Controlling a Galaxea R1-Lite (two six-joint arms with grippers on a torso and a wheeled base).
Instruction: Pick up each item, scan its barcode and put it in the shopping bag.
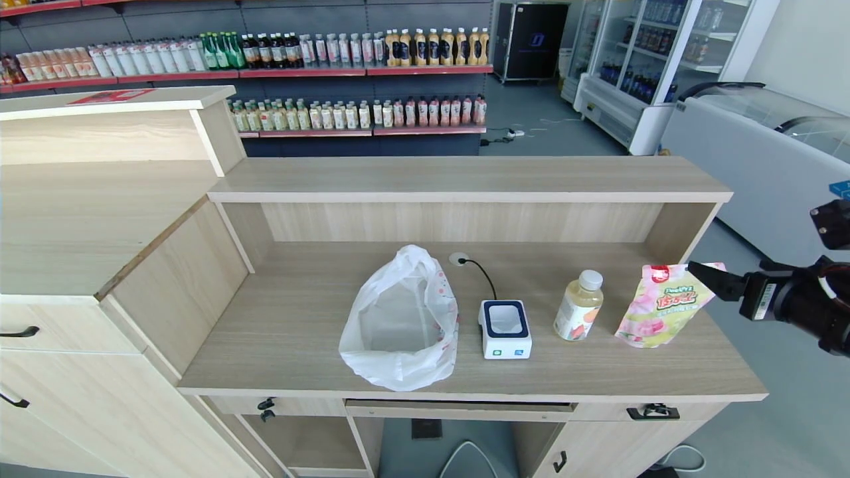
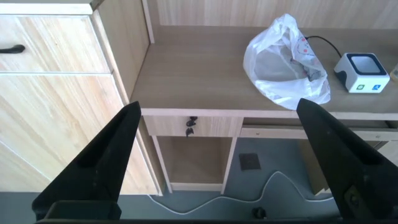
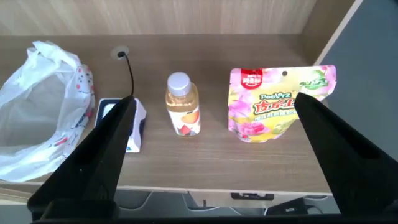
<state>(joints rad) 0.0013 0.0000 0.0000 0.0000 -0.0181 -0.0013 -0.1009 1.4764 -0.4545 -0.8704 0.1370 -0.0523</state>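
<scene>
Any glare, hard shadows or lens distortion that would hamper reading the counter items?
Head view: wide-angle stretch toward the edges; even light, only faint shadows by the bottle and pouch, no hard glare on the scanner. Right wrist view: fingers of the right gripper cover part of the scanner. Left wrist view: the shopping bag is bright, its folds readable.

A pale wooden counter (image 1: pixel 299 318) with a raised ledge (image 1: pixel 465 176) lies just beside the right gripper (image 1: pixel 714 279) — black-handled drawers (image 1: pixel 704 410) sit below it. Far beyond the gripper, red shelves (image 1: pixel 365 70) of bottles (image 1: pixel 431 46) line a dark wall (image 1: pixel 425 20); nearer it stand glass-door fridges (image 1: pixel 657 60) and a chest freezer (image 1: pixel 764 146) on grey floor (image 1: pixel 551 133).
</scene>
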